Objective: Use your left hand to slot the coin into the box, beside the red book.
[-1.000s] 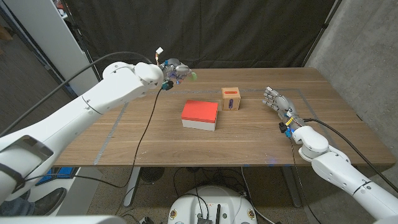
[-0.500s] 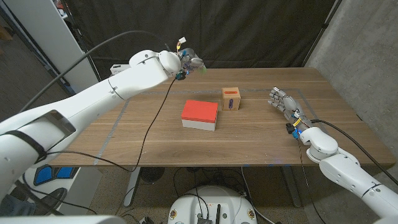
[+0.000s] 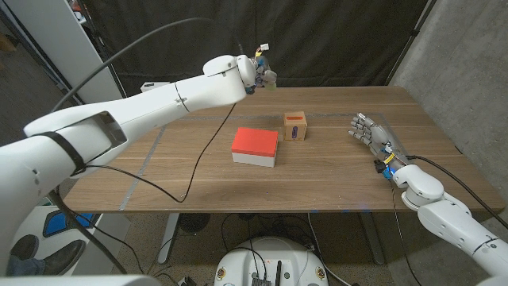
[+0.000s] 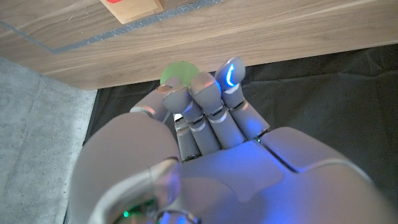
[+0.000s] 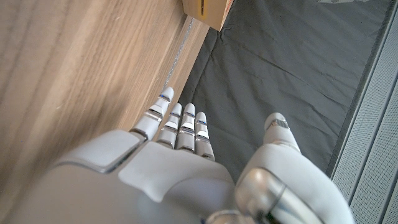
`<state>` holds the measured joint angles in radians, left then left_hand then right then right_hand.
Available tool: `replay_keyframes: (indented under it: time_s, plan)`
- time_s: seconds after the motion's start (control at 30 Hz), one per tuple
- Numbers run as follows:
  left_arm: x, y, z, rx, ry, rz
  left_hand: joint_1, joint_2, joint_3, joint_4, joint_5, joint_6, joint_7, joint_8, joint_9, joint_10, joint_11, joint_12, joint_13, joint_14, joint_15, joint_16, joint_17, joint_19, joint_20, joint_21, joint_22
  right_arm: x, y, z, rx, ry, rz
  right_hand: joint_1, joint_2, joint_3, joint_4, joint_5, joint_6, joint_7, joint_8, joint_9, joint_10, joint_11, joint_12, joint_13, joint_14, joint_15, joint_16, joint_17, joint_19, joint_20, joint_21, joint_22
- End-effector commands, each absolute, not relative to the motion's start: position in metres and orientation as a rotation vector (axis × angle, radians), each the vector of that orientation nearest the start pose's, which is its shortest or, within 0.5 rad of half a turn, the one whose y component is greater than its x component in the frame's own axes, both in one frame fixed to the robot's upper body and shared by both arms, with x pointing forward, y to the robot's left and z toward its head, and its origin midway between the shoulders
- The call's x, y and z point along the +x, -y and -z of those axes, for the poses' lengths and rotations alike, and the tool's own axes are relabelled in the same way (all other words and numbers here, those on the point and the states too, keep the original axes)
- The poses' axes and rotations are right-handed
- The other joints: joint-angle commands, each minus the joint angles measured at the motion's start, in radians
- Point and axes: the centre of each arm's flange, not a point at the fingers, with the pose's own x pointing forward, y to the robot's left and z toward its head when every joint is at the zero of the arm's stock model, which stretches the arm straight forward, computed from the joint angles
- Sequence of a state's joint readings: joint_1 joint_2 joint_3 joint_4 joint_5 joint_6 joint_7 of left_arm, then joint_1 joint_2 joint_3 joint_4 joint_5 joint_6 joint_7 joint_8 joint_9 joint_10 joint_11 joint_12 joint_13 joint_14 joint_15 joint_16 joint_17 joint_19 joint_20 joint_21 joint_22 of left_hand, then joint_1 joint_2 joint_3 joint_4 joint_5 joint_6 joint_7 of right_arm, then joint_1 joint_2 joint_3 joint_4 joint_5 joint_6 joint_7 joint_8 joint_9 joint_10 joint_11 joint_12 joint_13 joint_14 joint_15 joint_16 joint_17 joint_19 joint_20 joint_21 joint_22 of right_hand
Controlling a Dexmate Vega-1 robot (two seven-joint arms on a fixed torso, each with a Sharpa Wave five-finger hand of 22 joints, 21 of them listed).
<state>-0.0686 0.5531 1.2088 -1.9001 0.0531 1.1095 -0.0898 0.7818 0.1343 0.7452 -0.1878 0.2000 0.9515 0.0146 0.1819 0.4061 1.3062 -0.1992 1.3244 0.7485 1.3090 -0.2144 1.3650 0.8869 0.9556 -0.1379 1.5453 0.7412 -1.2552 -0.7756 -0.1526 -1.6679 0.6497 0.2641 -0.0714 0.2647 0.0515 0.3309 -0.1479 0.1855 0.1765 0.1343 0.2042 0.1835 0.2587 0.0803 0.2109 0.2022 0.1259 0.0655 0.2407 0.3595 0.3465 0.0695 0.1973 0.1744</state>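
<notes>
The left robot hand [image 3: 262, 73] is raised above the far edge of the worktop [image 3: 190, 171], at the end of a long white arm that comes in from the left side. In the left wrist view its fingertips [image 4: 204, 84] are drawn together and pinch a small, round, pale green coin [image 4: 180, 74], so this robot hand is grasping the coin in the air, not touching the wood. In the head view the coin cannot be made out clearly.

Nearer the front, near the middle of the worktop, lies the red book [image 3: 255, 146], flat, with a red cover and white page edges. Just beside it, on its far right side, stands the small brown box [image 3: 295, 125], with a red patch on its top and a dark slot on the front face. Box and book are near each other but apart.

On the right side, the right robot hand [image 3: 373, 135] is over the worktop near its right edge, well apart from the box. Its fingers [image 5: 180, 124] are stretched out straight, close together, and it holds nothing.
</notes>
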Motion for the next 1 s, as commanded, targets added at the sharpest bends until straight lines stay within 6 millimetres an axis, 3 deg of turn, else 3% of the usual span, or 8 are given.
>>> replay_keyframes:
  time_s: [0.03, 0.17, 0.47, 1.0]
  plan:
    - [0.564, -0.016, -0.218, 1.471, 0.341, 0.004, -0.001, -0.008, 0.006, -0.001, 0.001, 0.046, 0.039, 0.007, 0.002, 0.000, -0.008, 0.002, 0.001, -0.001, 0.001, 0.009, 0.003, -0.011, -0.075, 0.000, -0.002, 0.556, 0.380, 0.078, -0.082, 0.550, -0.113, 0.002, 0.008, 0.003, -0.004, 0.001, 0.005, -0.004, -0.004, 0.006, 0.005, -0.002, -0.003, 0.004, 0.008, -0.002, 0.003, 0.006, 0.008, 0.002, 0.006, 0.004]
    - [0.573, -0.003, -0.224, 1.549, 0.287, 0.041, -0.002, -0.007, 0.006, 0.001, 0.001, 0.044, 0.038, 0.007, 0.004, 0.002, -0.009, 0.001, -0.001, -0.007, 0.001, 0.006, -0.004, -0.008, -0.075, 0.006, 0.003, 0.556, 0.380, 0.080, -0.083, 0.551, -0.113, 0.003, 0.008, 0.003, -0.004, 0.001, 0.006, -0.004, -0.004, 0.006, 0.005, -0.003, -0.003, 0.004, 0.008, -0.001, 0.003, 0.006, 0.009, 0.002, 0.006, 0.004]
    - [0.574, 0.012, -0.220, 1.638, 0.248, 0.030, -0.004, -0.007, 0.009, 0.000, 0.002, 0.042, 0.037, 0.006, 0.004, -0.001, -0.008, -0.001, 0.000, -0.005, 0.002, 0.012, -0.007, -0.006, -0.075, 0.014, 0.025, 0.557, 0.380, 0.081, -0.073, 0.554, -0.109, 0.003, 0.008, 0.003, -0.004, 0.001, 0.006, -0.004, -0.004, 0.006, 0.007, -0.002, -0.003, 0.004, 0.009, 0.000, 0.003, 0.006, 0.009, 0.002, 0.006, 0.004]
    - [0.561, 0.027, -0.182, 1.539, 0.253, -0.070, 0.009, -0.009, 0.011, -0.003, 0.007, 0.054, 0.055, 0.006, -0.002, 0.012, -0.009, -0.007, -0.010, -0.001, 0.001, 0.019, -0.036, 0.000, -0.076, 0.007, 0.011, 0.556, 0.382, 0.081, -0.087, 0.548, -0.118, 0.003, 0.008, 0.003, -0.004, 0.001, 0.006, -0.005, -0.004, 0.006, 0.007, -0.004, -0.003, 0.004, 0.011, 0.001, 0.004, 0.007, 0.011, 0.002, 0.006, 0.004]
